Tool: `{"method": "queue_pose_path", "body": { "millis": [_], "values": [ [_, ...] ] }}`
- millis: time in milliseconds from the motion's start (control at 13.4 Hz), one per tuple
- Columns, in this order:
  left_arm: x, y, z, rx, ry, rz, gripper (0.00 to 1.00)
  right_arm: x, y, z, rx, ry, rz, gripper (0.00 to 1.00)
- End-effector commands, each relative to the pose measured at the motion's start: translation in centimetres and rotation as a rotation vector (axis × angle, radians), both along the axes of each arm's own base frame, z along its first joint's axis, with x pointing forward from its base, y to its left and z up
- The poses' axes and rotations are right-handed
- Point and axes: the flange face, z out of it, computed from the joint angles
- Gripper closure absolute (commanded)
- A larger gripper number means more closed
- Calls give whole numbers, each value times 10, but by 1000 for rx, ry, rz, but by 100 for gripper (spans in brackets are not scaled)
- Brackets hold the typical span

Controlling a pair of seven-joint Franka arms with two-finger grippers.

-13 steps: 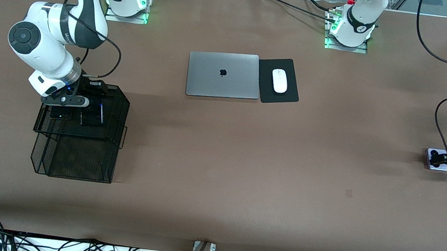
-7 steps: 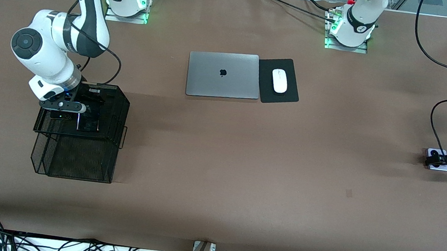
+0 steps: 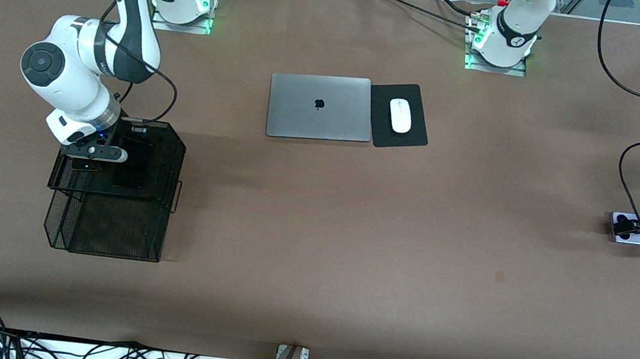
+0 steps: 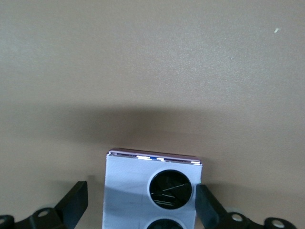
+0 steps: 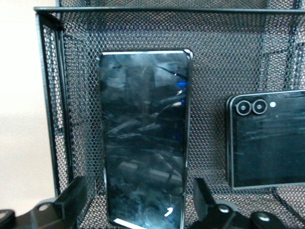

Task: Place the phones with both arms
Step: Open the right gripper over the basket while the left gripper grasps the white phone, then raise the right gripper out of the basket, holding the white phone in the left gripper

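From my station I take the black mesh rack [image 3: 113, 192] at the right arm's end of the counter [image 3: 312, 251] as my reference. The right gripper [image 3: 95, 152] hangs over the rack's upper tray, and its wrist view shows the long slim black phone [image 5: 145, 138] lying flat on the mesh between the two fingers [image 5: 71, 198], which stand spread to either side of it and do not touch it. I read that as open and holding nothing. The phone's long axis runs straight away from the gripper, so the fingers span its narrow width. The small squarish black phone [image 5: 267, 138] lies just beside it in the same tray, apart from it.

Well away from the rack, at the left arm's end of the counter, the white-lavender phone [image 3: 626, 228] lies flat on the bare counter. The left gripper [image 4: 140, 202] is down around it, open, a finger [image 4: 76, 202] on each side: one stands clear of the phone's edge, the other looks right at it. I judge the coming move to be the squeeze across that width, and only the left arm is anywhere near it.

The only marking I can read is the Apple logo on the closed silver laptop [image 3: 319, 107]. No writing is legible on the phones.
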Motion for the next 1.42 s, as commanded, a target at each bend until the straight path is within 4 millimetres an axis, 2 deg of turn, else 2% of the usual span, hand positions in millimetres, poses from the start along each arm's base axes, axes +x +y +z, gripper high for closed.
{"method": "queue_pose_path", "body": {
  "millis": [0,149,373,597,672,821,896,1045,1119,1343],
  "values": [
    [0,2,-6,-5,-6,-14,0,6,6,14,29,-4,7,0],
    [0,2,-6,-6,-5,-11,0,17,12,38,42,10,19,0],
    [-1,1,-6,-16,1,-5,0,33,21,96,62,53,30,0],
    [-1,0,-5,-18,1,-5,0,39,9,150,60,88,13,0],
    [-1,0,-5,-17,2,-4,0,40,3,173,58,93,6,0],
    [-1,-1,-6,-21,3,-3,0,39,-13,205,58,104,-19,0],
    [-1,-2,-6,-21,5,-2,0,38,-20,217,57,102,-32,0],
    [1,-8,-7,-36,13,-8,0,36,-38,229,61,93,-91,0],
    [2,-7,-6,-35,12,-8,0,37,-38,237,59,77,-98,0],
    [0,-9,-5,-46,31,-9,0,37,-39,239,45,74,-98,0]
  ]
}}
